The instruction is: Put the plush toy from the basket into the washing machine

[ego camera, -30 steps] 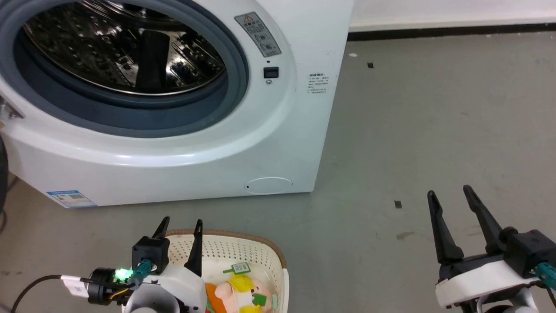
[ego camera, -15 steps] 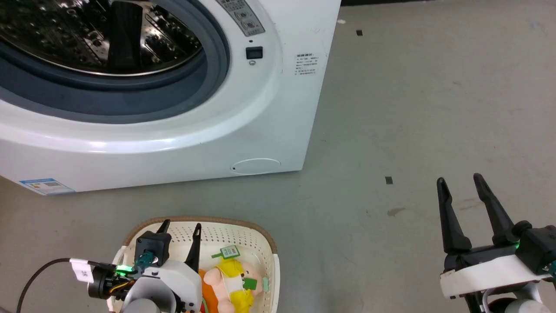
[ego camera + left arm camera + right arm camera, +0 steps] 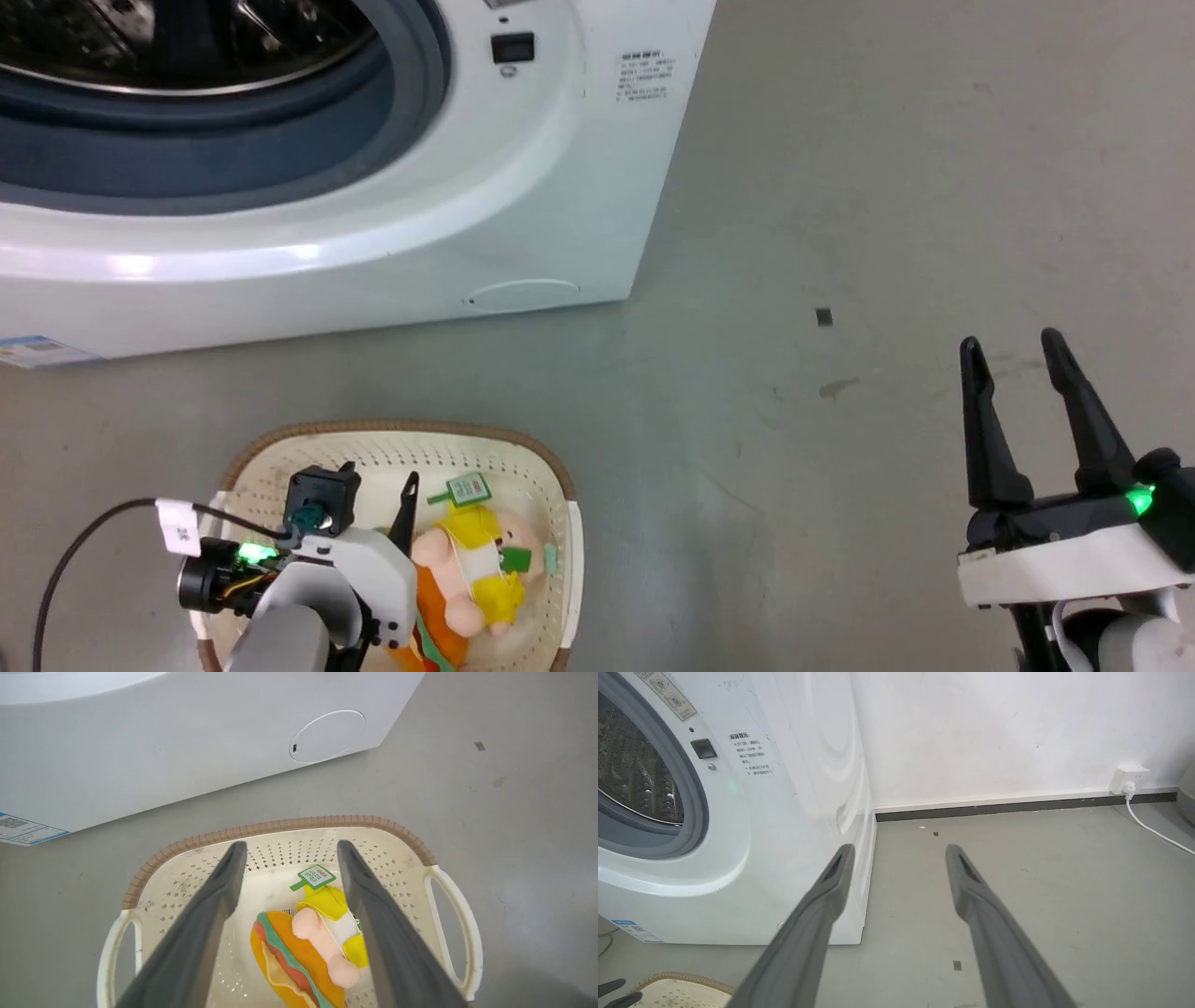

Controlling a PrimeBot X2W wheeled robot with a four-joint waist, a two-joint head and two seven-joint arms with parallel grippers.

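Sinking lower, the open left gripper (image 3: 290, 843) is hovering over the pink-and-yellow plush toy (image 3: 322, 940) in the cream perforated basket (image 3: 280, 824); right gripper (image 3: 1010, 336), three o'clock, is idling open.

Pink-and-yellow plush toy (image 3: 476, 574) lying in cream basket (image 3: 551, 485); white washing machine (image 3: 560, 187) open

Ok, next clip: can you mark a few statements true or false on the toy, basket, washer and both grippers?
1. The plush toy lies inside the basket. True.
2. The left gripper is shut on the plush toy. False: it is open, poised over the basket.
3. The round opening of the washing machine is uncovered. True.
4. The right gripper holds the basket's handle. False: it is open over the floor, holding nothing.
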